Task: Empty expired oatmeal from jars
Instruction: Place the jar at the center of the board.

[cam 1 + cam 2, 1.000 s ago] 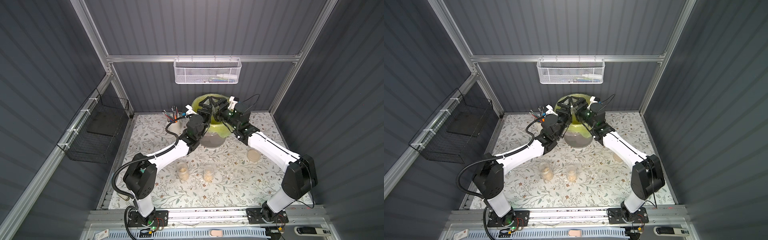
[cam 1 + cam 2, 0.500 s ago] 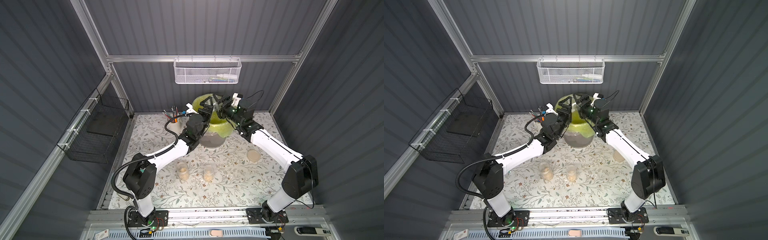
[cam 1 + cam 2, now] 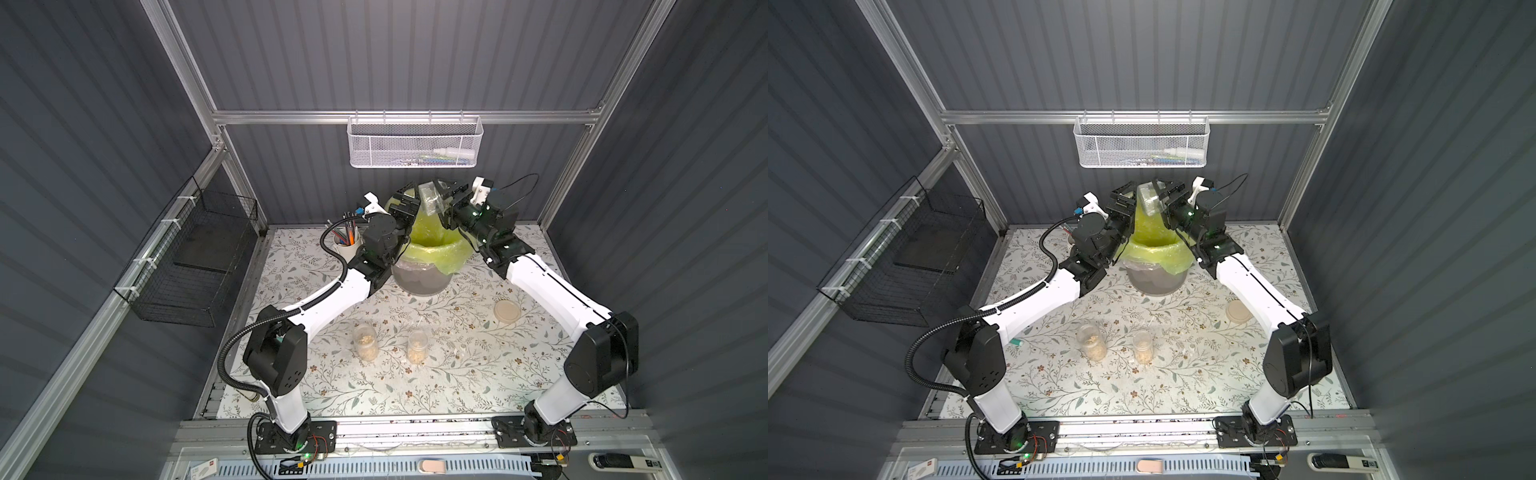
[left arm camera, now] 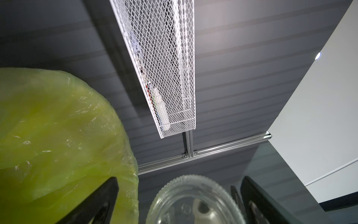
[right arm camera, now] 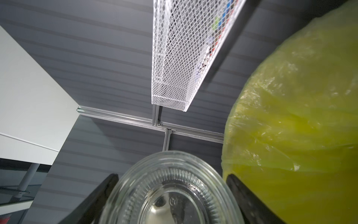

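My right gripper is shut on the squat clear jar, held tilted above the back of the grey bin with its yellow-green bag. In the right wrist view the jar's ribbed glass fills the gap between both fingers, and no oatmeal shows in it. My left gripper stands wide open beside that jar at the bin's left rim. The jar shows between its spread fingers. Two narrower jars stand mid-table with oatmeal in them.
A beige disc lid lies on the table under my right forearm. A white mug of pencils stands left of the bin. A white mesh basket hangs on the back wall just above both grippers. A black wire basket hangs on the left wall.
My right gripper has lifted the squat jar higher over the bin and tipped it further. The left gripper has risen slightly beside it, still open.
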`<action>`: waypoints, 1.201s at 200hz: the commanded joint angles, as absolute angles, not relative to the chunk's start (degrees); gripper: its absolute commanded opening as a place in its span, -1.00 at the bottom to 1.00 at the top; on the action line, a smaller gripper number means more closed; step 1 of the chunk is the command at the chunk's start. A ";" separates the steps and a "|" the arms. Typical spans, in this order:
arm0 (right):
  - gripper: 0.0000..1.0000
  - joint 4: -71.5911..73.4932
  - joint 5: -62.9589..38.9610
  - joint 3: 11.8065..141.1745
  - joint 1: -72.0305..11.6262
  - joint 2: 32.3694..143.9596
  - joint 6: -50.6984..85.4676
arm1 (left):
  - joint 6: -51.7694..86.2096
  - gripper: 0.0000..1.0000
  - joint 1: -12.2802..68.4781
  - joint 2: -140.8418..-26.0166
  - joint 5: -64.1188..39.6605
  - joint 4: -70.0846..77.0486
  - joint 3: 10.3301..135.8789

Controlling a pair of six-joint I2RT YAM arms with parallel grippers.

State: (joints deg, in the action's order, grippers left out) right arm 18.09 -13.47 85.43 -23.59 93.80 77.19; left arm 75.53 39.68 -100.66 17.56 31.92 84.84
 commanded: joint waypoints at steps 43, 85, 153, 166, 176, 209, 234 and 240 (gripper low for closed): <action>0.02 12.03 -16.59 89.50 -22.28 90.29 68.35 | 65.16 1.00 37.57 -97.52 10.33 22.98 91.67; 0.03 3.76 -16.27 88.82 -21.90 83.99 57.70 | 53.18 1.00 36.81 -94.17 8.65 12.76 95.05; 0.03 -7.29 -12.45 81.72 -20.30 71.92 48.79 | 39.79 1.00 36.65 -88.83 10.07 2.62 94.76; 0.03 -9.61 -10.95 79.43 -20.29 68.80 46.73 | 36.65 1.00 36.65 -87.22 10.60 0.25 94.44; 0.03 -11.66 -9.66 77.99 -20.30 66.42 44.79 | 34.12 0.99 36.65 -86.16 11.29 -1.63 94.08; 0.04 -19.33 -3.45 73.87 -20.19 58.80 37.86 | 28.44 1.00 36.65 -81.83 15.25 -4.48 90.18; 0.04 -24.87 -0.10 71.50 -20.22 54.23 34.28 | 25.52 1.00 36.65 -78.75 17.54 -5.73 87.28; 0.04 -25.90 0.61 70.78 -20.18 53.09 33.56 | 24.94 0.99 36.65 -78.31 17.49 -6.30 87.04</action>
State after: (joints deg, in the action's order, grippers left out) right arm -20.97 -4.73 72.40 -20.38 57.21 39.53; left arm 31.03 36.91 -80.84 14.57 -3.16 88.97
